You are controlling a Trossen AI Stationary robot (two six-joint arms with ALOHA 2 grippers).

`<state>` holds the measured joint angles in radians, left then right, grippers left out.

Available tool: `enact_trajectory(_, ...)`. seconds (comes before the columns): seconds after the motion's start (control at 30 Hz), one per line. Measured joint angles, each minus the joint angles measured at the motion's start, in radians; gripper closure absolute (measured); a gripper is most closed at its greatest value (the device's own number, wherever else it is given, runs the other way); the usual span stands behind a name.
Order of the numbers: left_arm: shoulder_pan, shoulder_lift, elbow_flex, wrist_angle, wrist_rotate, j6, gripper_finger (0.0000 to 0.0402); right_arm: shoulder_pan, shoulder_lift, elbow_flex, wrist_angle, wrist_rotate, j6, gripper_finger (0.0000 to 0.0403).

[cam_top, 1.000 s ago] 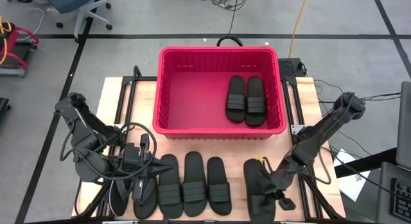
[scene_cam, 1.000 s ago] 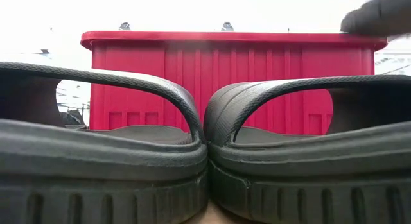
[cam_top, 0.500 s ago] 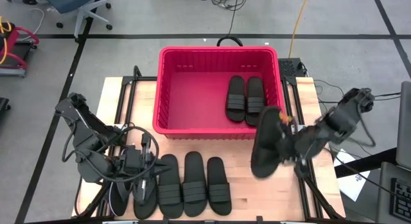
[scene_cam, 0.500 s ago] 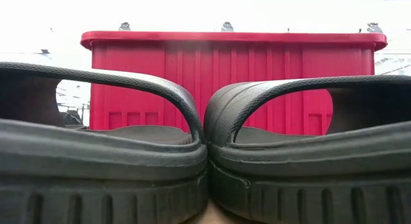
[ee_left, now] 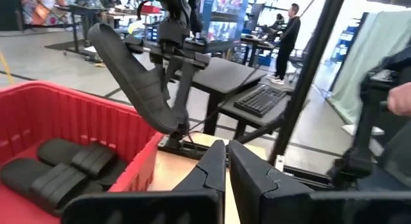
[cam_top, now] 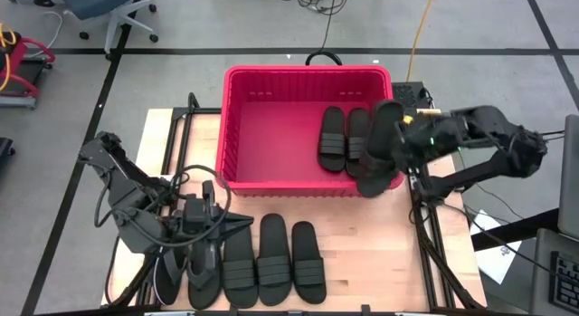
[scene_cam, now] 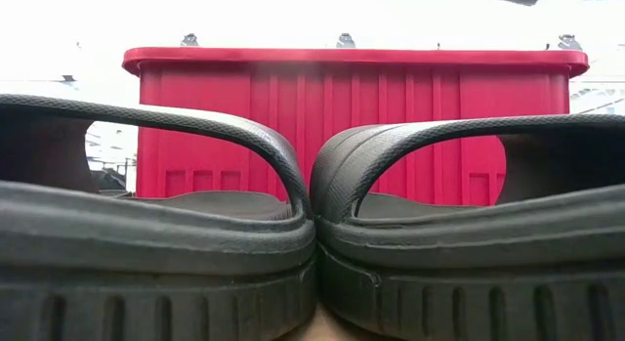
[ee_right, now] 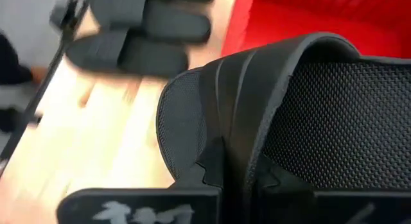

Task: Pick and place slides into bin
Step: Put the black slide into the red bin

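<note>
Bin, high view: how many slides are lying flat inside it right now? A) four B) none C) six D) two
D: two slides lie side by side on the floor of the bin, toward its right side; a further slide, held by the right gripper, hangs over the bin's right rim and has not been set down.
</note>
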<state>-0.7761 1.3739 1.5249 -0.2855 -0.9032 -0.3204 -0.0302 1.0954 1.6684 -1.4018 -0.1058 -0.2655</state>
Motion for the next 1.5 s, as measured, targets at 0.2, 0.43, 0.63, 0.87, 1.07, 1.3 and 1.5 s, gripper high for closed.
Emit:
enact_trajectory(0.2, 0.015, -0.001, 0.0, -0.002, -0.007, 0.014, 0.0396, -0.29, 0.085, 0.001, 0.178, -0.229, -0.116, 0.0398)
enact_trajectory(0.43, 0.015, -0.028, 0.0, -0.058, -0.021, 0.117, 0.0388, -0.404, 0.292, 0.001, 0.309, -0.36, -0.165, 0.0398)
enact_trajectory(0.63, 0.007, -0.117, 0.0, -0.199, -0.101, 0.116, 0.0398, -0.45, 0.467, 0.0, 0.372, -0.474, -0.25, 0.0398)
enact_trajectory(0.87, 0.022, -0.189, 0.0, -0.339, -0.094, 0.102, 0.0385, -0.473, 0.586, 0.0, 0.445, -0.476, -0.256, 0.0398)
enact_trajectory(1.07, 0.025, -0.215, 0.0, -0.402, -0.094, 0.104, 0.0399, -0.514, 0.655, 0.0, 0.586, -0.575, -0.243, 0.0399)
enact_trajectory(1.3, 0.051, -0.239, 0.0, -0.433, -0.123, 0.076, 0.0389, -0.573, 0.748, 0.0, 0.611, -0.688, -0.235, 0.0399)
enact_trajectory(1.5, 0.105, -0.249, 0.0, -0.447, -0.126, 0.072, 0.0394, -0.601, 0.824, 0.0, 0.587, -0.682, -0.276, 0.0399)
